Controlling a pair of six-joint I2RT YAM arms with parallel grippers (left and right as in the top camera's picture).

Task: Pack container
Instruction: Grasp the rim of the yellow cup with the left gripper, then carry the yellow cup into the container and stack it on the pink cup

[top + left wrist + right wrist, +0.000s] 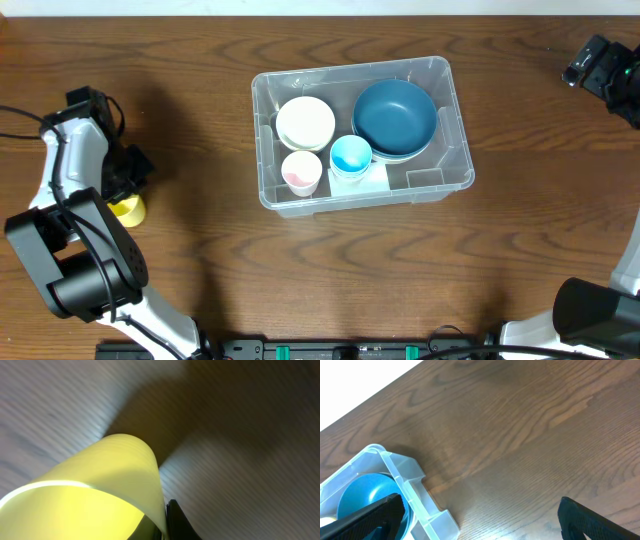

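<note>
Inside clear container (432, 181), round blue bowl (395, 115)

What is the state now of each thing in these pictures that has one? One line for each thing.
container: open, no lid, partly packed.
dark blue bowl: in the container, mouth up.
white bowl: in the container, mouth up.
blue cup: in the container, upright.
white cup: in the container, upright.
yellow cup: outside the container, gripped.
left gripper: shut on the yellow cup.
right gripper: open, empty.
</note>
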